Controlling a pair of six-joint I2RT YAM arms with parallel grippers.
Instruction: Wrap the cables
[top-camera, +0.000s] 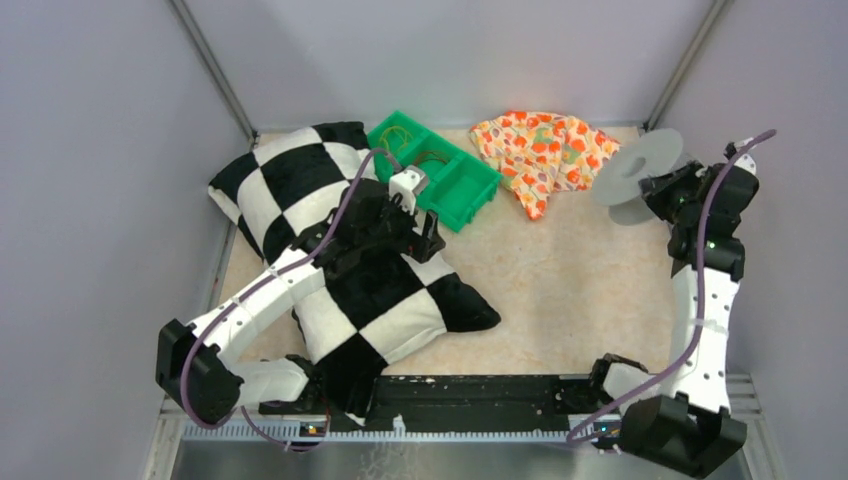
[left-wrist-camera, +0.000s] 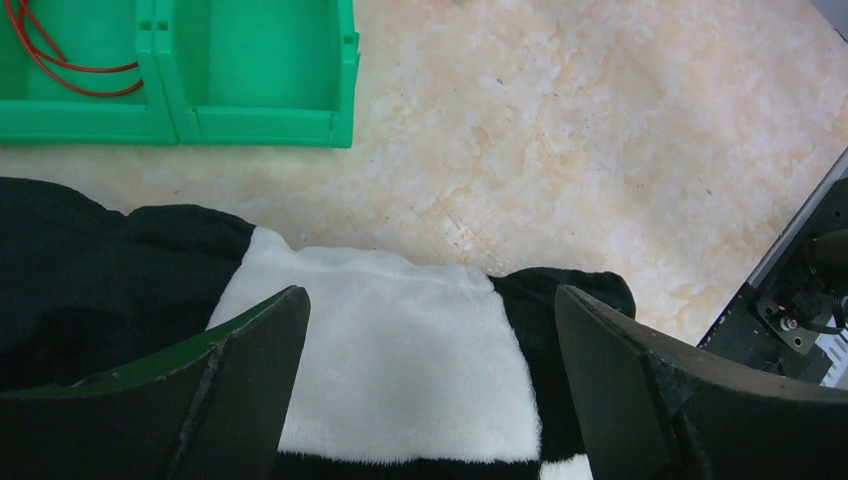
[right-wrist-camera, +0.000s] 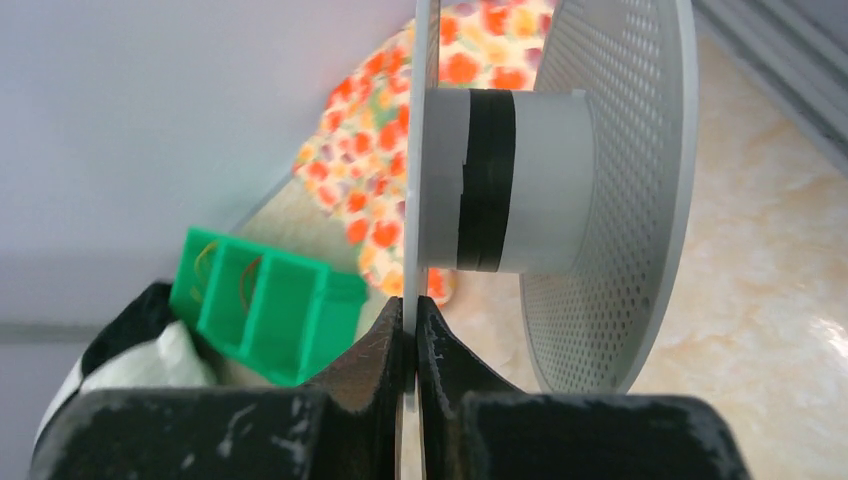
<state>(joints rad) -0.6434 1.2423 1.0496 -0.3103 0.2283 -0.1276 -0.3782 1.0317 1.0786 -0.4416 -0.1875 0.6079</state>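
Right gripper (right-wrist-camera: 412, 312) pinches flange of grey perforated plastic spool (right-wrist-camera: 520, 180), far right. Left gripper (left-wrist-camera: 430, 296) wide apart above black-and-white checked cushion (left-wrist-camera: 400, 360). Thin red cables (left-wrist-camera: 55, 62) lie in green plastic tray (left-wrist-camera: 250, 125), far centre

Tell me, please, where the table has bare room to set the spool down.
The widest bare table lies between the checkered pillow and the right arm, nearer than the floral cloth. Left side and far edge are crowded: pillow, green bin, cloth.
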